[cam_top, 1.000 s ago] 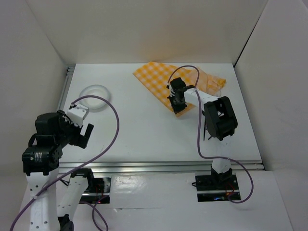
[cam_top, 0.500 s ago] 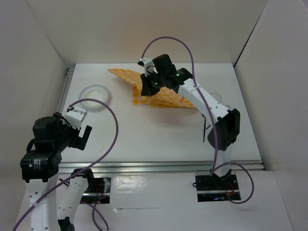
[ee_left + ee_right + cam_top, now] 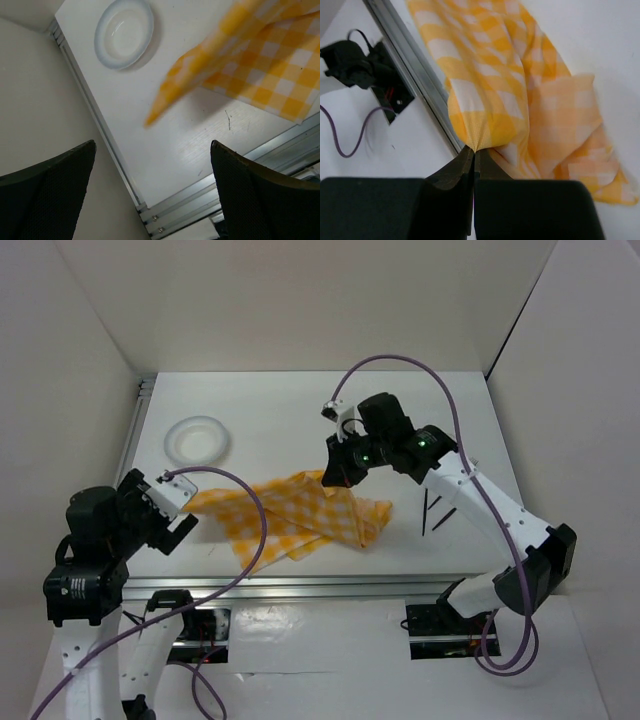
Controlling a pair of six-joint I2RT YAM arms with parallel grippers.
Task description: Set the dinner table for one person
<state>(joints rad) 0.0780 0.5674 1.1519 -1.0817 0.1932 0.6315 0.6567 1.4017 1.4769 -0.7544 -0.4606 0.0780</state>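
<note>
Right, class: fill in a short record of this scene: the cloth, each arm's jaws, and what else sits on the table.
checked cloth: partly lifted, rest lying on the dinner table near its front edge
right jaws: shut on the checked cloth
left jaws: open, empty
dish: far left, clear of the cloth
dark utensils: lying right of the cloth
</note>
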